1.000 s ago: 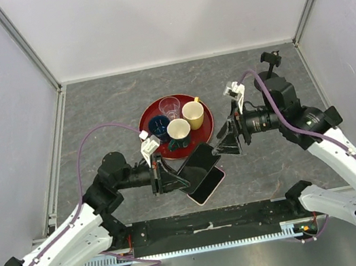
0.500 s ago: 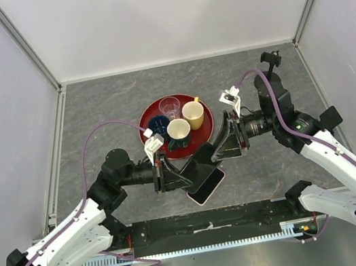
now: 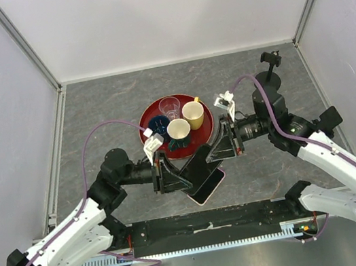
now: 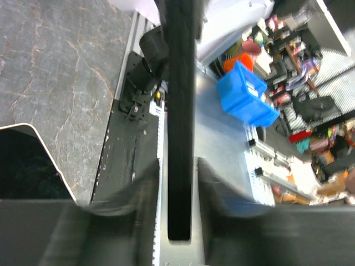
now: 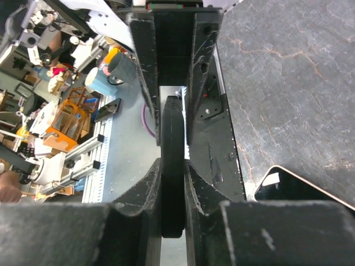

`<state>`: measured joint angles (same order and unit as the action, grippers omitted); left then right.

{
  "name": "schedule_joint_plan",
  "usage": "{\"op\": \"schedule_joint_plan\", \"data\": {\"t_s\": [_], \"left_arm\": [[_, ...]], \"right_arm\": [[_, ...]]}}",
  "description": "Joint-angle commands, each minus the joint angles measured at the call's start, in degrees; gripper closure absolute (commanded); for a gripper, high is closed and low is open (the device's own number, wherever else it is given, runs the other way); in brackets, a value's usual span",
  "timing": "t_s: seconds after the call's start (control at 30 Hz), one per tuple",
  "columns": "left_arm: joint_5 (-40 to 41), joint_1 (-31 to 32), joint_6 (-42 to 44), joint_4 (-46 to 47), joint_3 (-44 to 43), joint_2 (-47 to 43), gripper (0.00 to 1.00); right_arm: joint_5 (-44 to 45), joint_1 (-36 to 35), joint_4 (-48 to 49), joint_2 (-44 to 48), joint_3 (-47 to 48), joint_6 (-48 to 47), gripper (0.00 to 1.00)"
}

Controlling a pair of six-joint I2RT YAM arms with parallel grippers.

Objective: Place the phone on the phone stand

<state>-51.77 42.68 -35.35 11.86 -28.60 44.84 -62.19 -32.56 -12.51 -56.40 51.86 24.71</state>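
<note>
My left end effector point(image 3: 172, 176) and right end effector point(image 3: 220, 150) both clamp the black phone point(image 3: 198, 159), a thin dark slab lifted off the bench and tilted between them. The phone stand point(image 3: 270, 59), small and black, sits well behind my right end effector.

A black phone is showing above a pink-edged, black-screened phone point(image 3: 209, 184) on the grey marbled table point(image 3: 104, 104), beside a red tray point(image 3: 149, 114) carrying yellow, cream, blue cups.

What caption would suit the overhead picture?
Left gripper and right gripper hold a black phone beside a red tray.
</note>
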Motion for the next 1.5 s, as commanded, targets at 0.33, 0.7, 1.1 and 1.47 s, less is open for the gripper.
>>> {"op": "schedule_joint_plan", "data": {"t_s": [0.33,0.7,1.1,1.47], "left_arm": [[38.8,0.0,7.5,-34.3,-14.2,-12.9,0.05],[26.5,0.0,10.9,-30.1,-13.1,-11.2,0.06],[34.9,9.4,18.0,-32.8,-12.3,-13.6,0.05],[49.8,18.6,18.9,-38.6,-12.6,-15.7,0.00]], "right_arm": [[75.6,-3.8,-42.1,-2.5,26.3,-27.0,1.00],[105.5,7.3,-54.2,-5.1,34.6,-47.4,1.00],[74.8,36.6,-47.2,-11.5,34.7,-61.4,1.00],[47.9,54.2,-50.8,-20.5,37.9,-71.5,1.00]]}}
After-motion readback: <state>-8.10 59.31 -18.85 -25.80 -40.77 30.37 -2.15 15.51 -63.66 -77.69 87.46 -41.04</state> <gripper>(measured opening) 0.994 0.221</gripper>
